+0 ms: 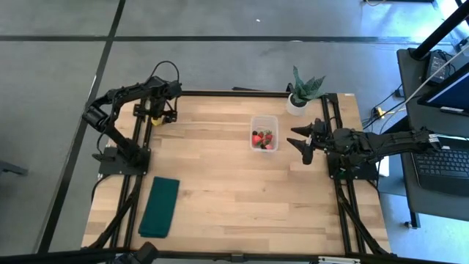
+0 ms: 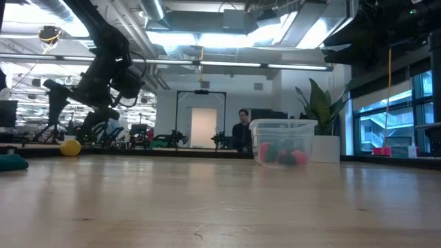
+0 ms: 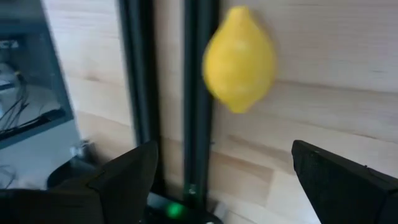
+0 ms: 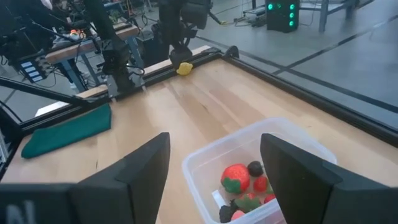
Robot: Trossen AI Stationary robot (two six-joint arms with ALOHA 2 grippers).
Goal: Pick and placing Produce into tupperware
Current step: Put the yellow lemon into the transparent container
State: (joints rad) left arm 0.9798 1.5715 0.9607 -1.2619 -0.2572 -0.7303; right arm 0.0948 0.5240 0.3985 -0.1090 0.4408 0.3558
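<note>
The clear tupperware [image 1: 264,133] stands on the far right part of the table and holds red strawberry pieces with green tops [image 4: 236,177] and dark berries [image 4: 254,168]. My right gripper [image 1: 298,144] hovers open just to its right, with the tub ahead of its fingers in the right wrist view [image 4: 214,180]. A yellow lemon-shaped piece [image 3: 239,59] lies on the table at the far left, beside a black frame rail. My left gripper [image 3: 224,180] is open above it, and in the high view [image 1: 156,111] it hides most of the piece.
A potted green plant [image 1: 302,92] stands just beyond the tub at the far edge. A dark green folded cloth [image 1: 160,206] lies at the near left. Black frame rails [image 1: 139,147] run along both sides of the table. Bare wood lies between the tub and the cloth.
</note>
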